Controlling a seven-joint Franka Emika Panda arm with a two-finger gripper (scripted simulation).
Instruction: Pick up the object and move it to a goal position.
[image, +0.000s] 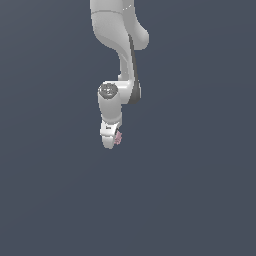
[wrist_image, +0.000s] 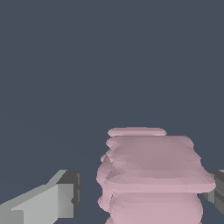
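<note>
The object (image: 118, 137) is a small pale pink knobbly cluster. In the exterior view it sticks out on the right side of the white gripper (image: 109, 142), at the tip of the arm that hangs down from the top. In the wrist view the object (wrist_image: 153, 175) fills the space between the two grey fingers (wrist_image: 61, 199). One finger touches its side and the other stands very close to it. The gripper (wrist_image: 142, 192) is shut on the object. The lower part of the object is cut off by the frame edge.
A plain dark grey surface (image: 200, 190) fills both views. The white arm (image: 117, 40) comes down from the top of the exterior view. Nothing else shows.
</note>
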